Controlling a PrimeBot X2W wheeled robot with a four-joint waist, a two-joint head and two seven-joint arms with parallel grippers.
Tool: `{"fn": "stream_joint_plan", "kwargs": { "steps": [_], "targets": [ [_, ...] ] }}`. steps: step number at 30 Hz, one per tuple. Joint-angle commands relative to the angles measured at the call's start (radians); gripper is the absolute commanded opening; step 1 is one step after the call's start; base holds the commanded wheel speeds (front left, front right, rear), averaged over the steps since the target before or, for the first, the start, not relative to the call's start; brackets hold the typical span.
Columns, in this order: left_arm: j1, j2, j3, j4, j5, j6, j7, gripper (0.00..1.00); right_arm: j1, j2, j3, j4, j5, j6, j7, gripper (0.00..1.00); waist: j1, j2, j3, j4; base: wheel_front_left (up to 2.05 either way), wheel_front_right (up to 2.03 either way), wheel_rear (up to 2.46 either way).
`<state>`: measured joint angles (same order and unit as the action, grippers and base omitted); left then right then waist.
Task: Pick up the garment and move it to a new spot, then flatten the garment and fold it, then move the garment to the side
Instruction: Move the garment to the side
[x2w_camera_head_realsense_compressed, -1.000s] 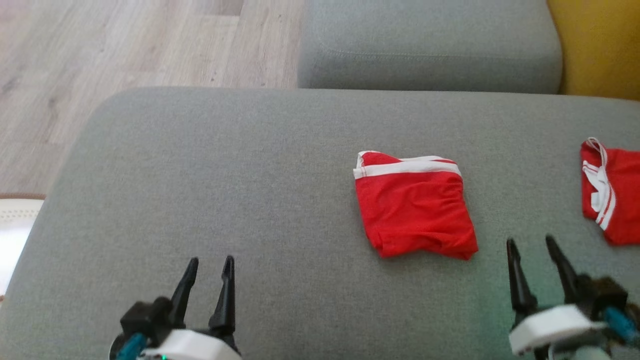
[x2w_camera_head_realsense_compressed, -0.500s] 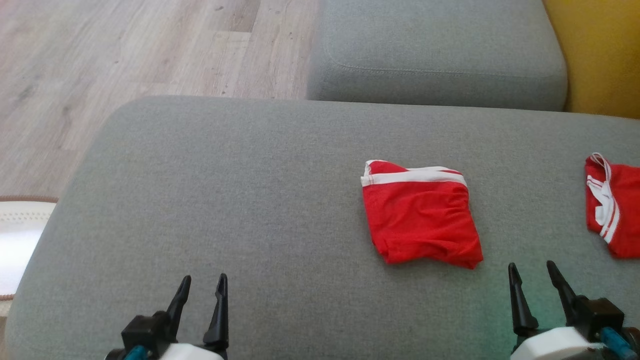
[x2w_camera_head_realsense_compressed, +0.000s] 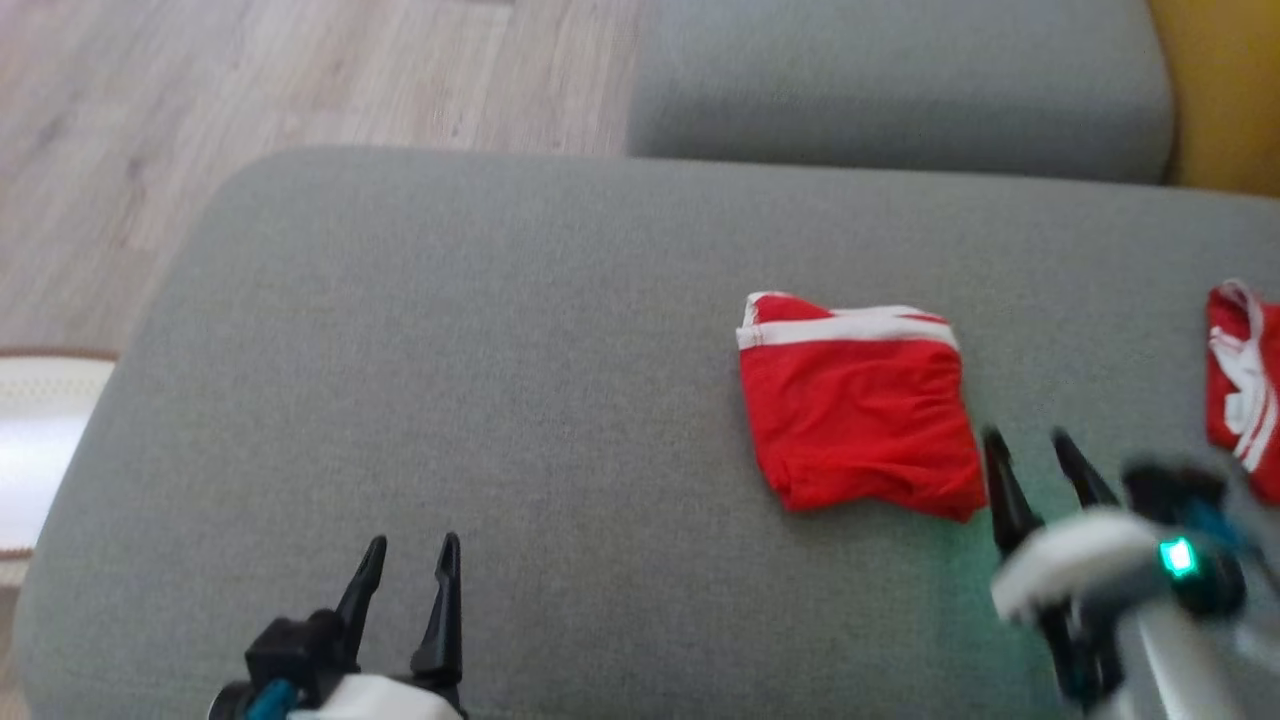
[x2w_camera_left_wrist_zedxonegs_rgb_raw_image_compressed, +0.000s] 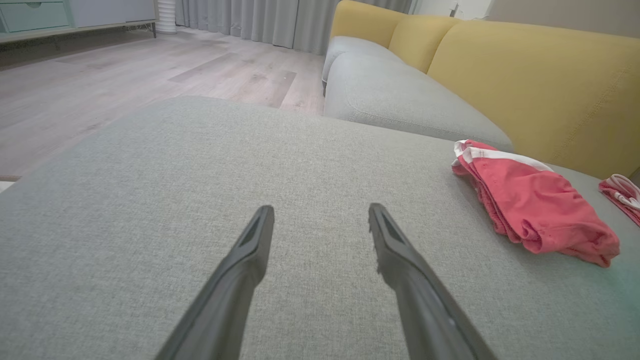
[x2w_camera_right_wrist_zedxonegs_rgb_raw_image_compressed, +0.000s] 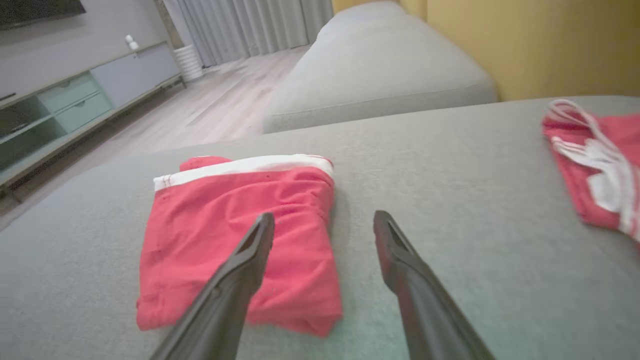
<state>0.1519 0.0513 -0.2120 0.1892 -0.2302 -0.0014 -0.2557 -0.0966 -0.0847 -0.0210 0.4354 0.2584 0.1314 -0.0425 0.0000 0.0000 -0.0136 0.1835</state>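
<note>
Both claws spread, empty: my right claw (x2w_camera_head_realsense_compressed: 1024, 436) hangs just beside the folded red garment (x2w_camera_head_realsense_compressed: 860, 420) on the grey sofa seat (x2w_camera_head_realsense_compressed: 500, 350), likely poised to shift it aside; left claw (x2w_camera_head_realsense_compressed: 414, 540) well apart.

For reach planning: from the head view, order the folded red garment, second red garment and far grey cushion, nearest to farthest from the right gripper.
From the right gripper:
1. folded red garment, just to its left.
2. second red garment, at the right edge.
3. far grey cushion, at the top.
</note>
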Motion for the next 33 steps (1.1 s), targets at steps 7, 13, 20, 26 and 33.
{"fn": "stream_joint_plan", "kwargs": {
  "steps": [7, 13, 20, 26, 33],
  "targets": [
    [-0.139, -0.001, 0.001, -0.036, 0.007, -0.01, -0.006, 1.0, -0.288, -0.061, 0.061, 0.125, 0.084, -0.001, 0.233, 1.0, 0.0, 0.0, 0.123, 0.045, 0.0, 0.0, 0.0],
    [-0.174, -0.001, -0.021, -0.026, -0.003, 0.003, -0.006, 1.0, -0.388, -0.079, 0.048, 0.292, 0.066, -0.001, 0.35, 1.0, 0.0, 0.0, 0.154, 0.08, 0.0, 0.0, 0.0],
    [-0.177, -0.001, -0.007, -0.049, -0.023, 0.03, -0.006, 1.0, -0.452, -0.053, 0.015, 0.356, 0.138, -0.001, 0.363, 0.0, 0.0, 0.0, 0.177, 0.04, 0.0, 0.0, 0.0],
    [-0.169, -0.001, 0.006, -0.072, -0.021, 0.036, -0.006, 1.0, -0.503, -0.08, 0.019, 0.336, 0.141, -0.001, 0.322, 0.0, 0.0, 0.0, 0.202, -0.094, 0.0, 0.0, 0.0],
    [-0.194, -0.001, 0.007, -0.085, 0.003, 0.018, -0.006, 1.0, -0.569, -0.201, -0.019, 0.32, 0.096, -0.001, 0.293, 0.0, 0.0, 0.0, 0.261, -0.184, 0.0, 0.0, 0.0]
  ]
}}
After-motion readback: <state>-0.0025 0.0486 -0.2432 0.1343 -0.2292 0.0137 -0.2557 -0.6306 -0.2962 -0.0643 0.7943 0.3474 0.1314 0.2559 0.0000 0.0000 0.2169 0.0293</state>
